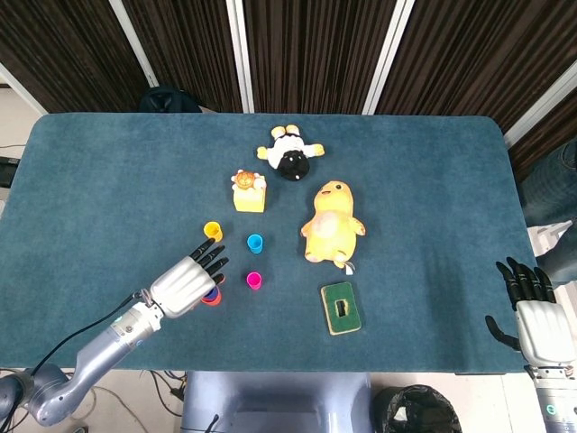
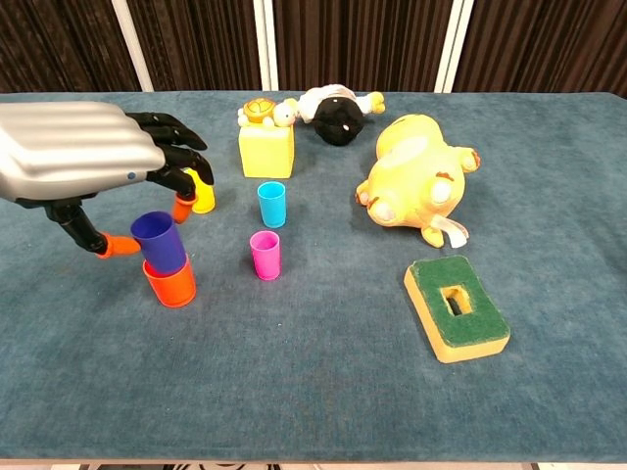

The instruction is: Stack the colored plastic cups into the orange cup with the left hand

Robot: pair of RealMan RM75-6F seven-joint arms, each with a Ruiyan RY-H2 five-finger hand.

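My left hand [image 2: 78, 152] hovers over the front left of the table and pinches a dark blue cup [image 2: 160, 241] between thumb and a finger. That cup stands upright, its lower part inside the orange cup [image 2: 171, 286]. In the head view my left hand [image 1: 189, 284] partly covers the blue cup, and only an edge of the orange cup [image 1: 214, 299] shows. A yellow cup [image 2: 205, 199] stands just behind the fingers, partly hidden. The cyan cup [image 2: 271, 204] and magenta cup [image 2: 265, 255] stand free to the right. My right hand [image 1: 532, 311] hangs off the table's right side, fingers apart, holding nothing.
A yellow block with a turtle toy [image 2: 265, 147] and a black-and-white plush [image 2: 333, 110] lie at the back. A yellow duck plush [image 2: 416, 181] lies right of the cups. A green-topped sponge [image 2: 456, 308] sits at the front right.
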